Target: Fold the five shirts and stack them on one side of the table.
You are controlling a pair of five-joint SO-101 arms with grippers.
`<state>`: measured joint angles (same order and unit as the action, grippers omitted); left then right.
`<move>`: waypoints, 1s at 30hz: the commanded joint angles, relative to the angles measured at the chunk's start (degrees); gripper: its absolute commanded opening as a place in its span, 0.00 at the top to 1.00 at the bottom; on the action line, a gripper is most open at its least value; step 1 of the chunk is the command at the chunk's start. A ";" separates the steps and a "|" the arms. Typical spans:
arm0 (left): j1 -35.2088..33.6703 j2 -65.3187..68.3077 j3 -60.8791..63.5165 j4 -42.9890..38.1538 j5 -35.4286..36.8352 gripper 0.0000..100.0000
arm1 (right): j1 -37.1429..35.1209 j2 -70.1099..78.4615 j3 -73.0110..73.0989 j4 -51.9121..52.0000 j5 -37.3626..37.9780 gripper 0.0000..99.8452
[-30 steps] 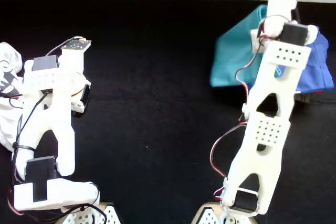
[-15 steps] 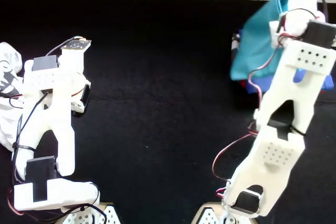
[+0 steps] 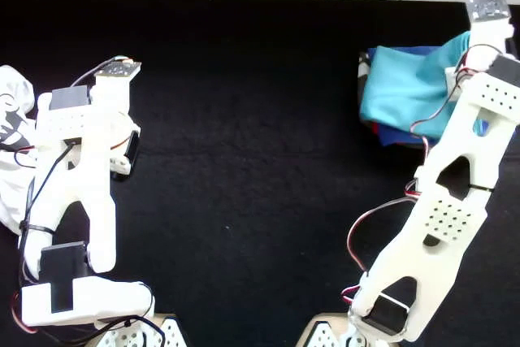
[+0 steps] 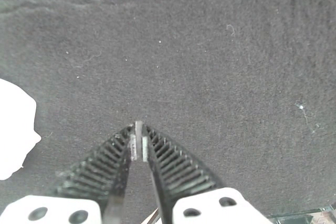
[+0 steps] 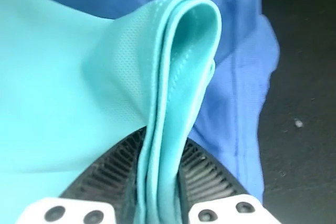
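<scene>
I logged right fingers (image 5: 207, 169) pinching the teal shirt (image 5: 63, 93) by a folded edge above the blue shirt (image 5: 247, 77) at far right, presumably to lay it there; left fingers (image 4: 107, 158) pressed together, empty, over bare surface (image 3: 244, 119) near the white shirt (image 4: 13, 129).

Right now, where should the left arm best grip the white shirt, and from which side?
Probably the rounded edge of the white shirt that bulges toward the left gripper, approached from the middle of the table. The shirt lies crumpled at the table's left edge, so that bulge is the nearest loose cloth.
</scene>
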<state>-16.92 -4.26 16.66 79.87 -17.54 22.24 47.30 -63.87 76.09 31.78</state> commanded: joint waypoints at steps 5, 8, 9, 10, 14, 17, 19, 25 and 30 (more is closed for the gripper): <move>-0.31 -2.68 -0.57 -1.32 0.00 0.99 | 1.54 0.48 -6.73 -4.97 0.97 0.99; -0.31 -2.68 -0.57 -1.49 0.00 0.99 | 1.54 0.75 -6.73 -5.93 0.97 0.99; -0.22 -2.68 -0.57 -1.49 0.00 0.99 | 1.54 0.75 -6.37 -6.55 0.97 0.99; -0.22 -2.68 -0.57 -1.49 0.00 0.99 | 1.54 0.75 -6.37 -6.90 0.97 0.99; -0.22 -2.68 -0.57 -1.49 0.00 0.99 | 1.80 0.84 -6.29 -8.13 0.88 0.94; -0.22 -2.68 -0.57 -1.49 0.00 0.99 | 1.89 0.84 -6.55 -7.78 0.62 0.77; -0.22 -2.68 -0.57 -1.32 0.00 0.99 | 1.89 0.40 -6.73 -7.78 0.62 0.70; -1.01 -4.44 -0.48 -0.97 0.00 0.99 | 1.80 0.40 -11.82 -8.04 -1.93 0.72; -3.38 -15.16 -0.48 -0.97 0.09 0.99 | 1.36 0.31 -23.52 -7.08 -12.84 0.72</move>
<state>-18.95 -11.82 16.66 78.99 -17.54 23.65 48.62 -79.25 69.76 24.13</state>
